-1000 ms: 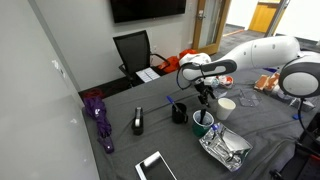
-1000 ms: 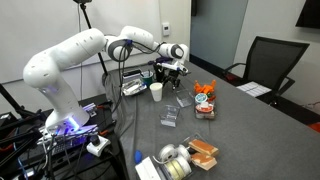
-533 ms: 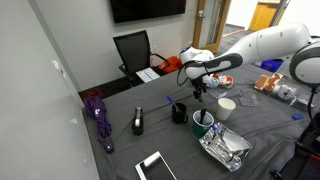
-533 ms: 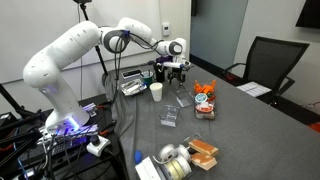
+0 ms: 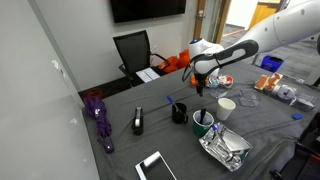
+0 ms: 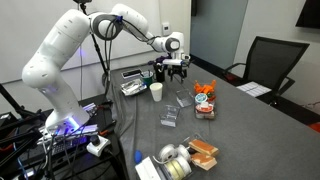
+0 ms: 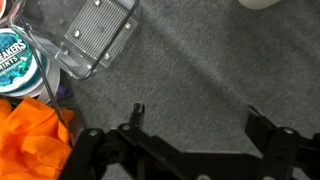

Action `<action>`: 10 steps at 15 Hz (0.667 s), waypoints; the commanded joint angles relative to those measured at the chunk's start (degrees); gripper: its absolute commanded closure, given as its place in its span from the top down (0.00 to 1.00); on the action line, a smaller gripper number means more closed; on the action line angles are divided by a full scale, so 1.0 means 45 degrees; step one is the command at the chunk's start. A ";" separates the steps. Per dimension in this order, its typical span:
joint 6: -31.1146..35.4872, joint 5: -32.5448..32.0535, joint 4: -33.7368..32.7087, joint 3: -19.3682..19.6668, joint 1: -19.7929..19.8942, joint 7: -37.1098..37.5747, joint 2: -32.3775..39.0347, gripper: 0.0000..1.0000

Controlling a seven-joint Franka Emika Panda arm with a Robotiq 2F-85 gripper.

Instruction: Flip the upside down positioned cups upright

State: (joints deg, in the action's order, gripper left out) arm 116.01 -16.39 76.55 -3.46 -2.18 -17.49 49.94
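Note:
The small white cup (image 5: 227,105) stands on the grey table, right of the black mug (image 5: 179,112) and the dark green mug (image 5: 203,122); it also shows in an exterior view (image 6: 156,92). It stands upright. My gripper (image 5: 203,88) hangs open and empty above the table, behind and left of the cup, apart from it; it shows too in an exterior view (image 6: 178,72). In the wrist view the open jaws (image 7: 195,110) frame bare grey cloth, and only the cup's edge (image 7: 265,3) shows at the top right.
A clear plastic box (image 7: 95,35), a blue round tin (image 7: 12,60) and orange cloth (image 7: 25,140) lie near the gripper. A foil tray (image 5: 225,148), a purple umbrella (image 5: 98,115) and a tablet (image 5: 155,166) lie on the table. An office chair (image 5: 133,50) stands behind it.
The arm has risen and swung back away from the mugs and the white cup. The gripper stays open and empty. The cup has not moved.

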 commanded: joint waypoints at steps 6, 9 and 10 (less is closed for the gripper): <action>0.2965 0.0867 0.5795 -0.0367 0.1046 -0.1727 -0.3954 1.00; 0.3640 0.1181 0.7239 -0.0399 0.1230 -0.2110 -0.4896 1.00; 0.3790 0.1266 0.7619 -0.0394 0.1263 -0.2231 -0.5151 1.00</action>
